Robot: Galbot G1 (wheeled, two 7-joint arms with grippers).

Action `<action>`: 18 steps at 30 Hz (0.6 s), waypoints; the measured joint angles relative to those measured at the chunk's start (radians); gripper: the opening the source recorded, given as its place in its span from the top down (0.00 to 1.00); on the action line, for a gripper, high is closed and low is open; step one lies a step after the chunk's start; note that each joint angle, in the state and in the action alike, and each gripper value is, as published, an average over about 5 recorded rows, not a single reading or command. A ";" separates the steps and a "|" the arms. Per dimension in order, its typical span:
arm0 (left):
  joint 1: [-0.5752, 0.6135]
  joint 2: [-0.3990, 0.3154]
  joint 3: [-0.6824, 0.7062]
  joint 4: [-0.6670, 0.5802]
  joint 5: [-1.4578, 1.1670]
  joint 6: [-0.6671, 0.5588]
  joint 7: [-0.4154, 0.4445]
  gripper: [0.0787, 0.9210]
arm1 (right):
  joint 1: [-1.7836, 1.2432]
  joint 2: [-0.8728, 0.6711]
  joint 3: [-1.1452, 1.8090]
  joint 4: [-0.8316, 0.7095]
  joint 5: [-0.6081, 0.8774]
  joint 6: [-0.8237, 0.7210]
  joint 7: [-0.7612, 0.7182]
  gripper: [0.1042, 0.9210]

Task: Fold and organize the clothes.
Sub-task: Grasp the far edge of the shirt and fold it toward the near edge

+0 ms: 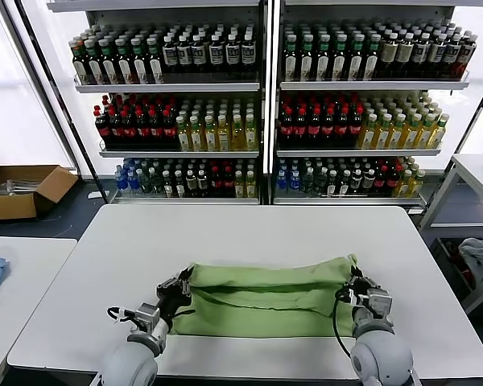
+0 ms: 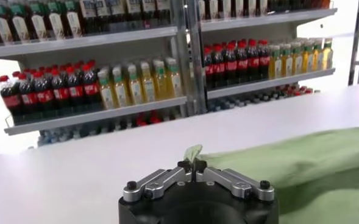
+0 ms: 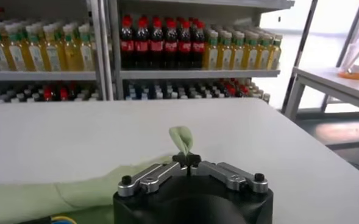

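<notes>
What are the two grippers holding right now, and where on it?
Both hold the green shirt: left gripper and right gripper each pinch one end's upper corner.

Bright, even daylight floods the scene from the windows beyond the shelves (image 1: 262, 104), which blow out to plain white at the far left and far right. The white table (image 1: 258, 233) reflects this light softly and carries only a faint, diffuse shadow along the near edge of the green shirt (image 1: 266, 293). In both wrist views the bottles (image 2: 75, 88) look slightly soft, and the shelf lines bow a little toward the edges.
</notes>
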State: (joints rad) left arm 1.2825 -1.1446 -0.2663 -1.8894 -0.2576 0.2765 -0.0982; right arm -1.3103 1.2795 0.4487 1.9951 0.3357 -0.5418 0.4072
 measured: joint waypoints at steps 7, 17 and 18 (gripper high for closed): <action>0.041 -0.011 -0.002 0.004 0.024 -0.014 0.007 0.99 | -0.022 0.006 -0.009 -0.002 -0.012 0.006 0.001 1.00; 0.039 -0.022 -0.002 0.040 0.042 -0.036 0.013 0.99 | -0.054 0.023 -0.028 -0.038 -0.041 0.026 0.003 1.00; 0.037 -0.023 -0.002 0.043 0.044 -0.037 0.013 0.98 | -0.058 0.025 -0.029 -0.039 -0.044 0.028 0.004 1.00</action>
State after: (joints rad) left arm 1.3196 -1.1672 -0.2680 -1.8462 -0.2139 0.2391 -0.0856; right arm -1.3679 1.3043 0.4195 1.9563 0.2920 -0.5140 0.4114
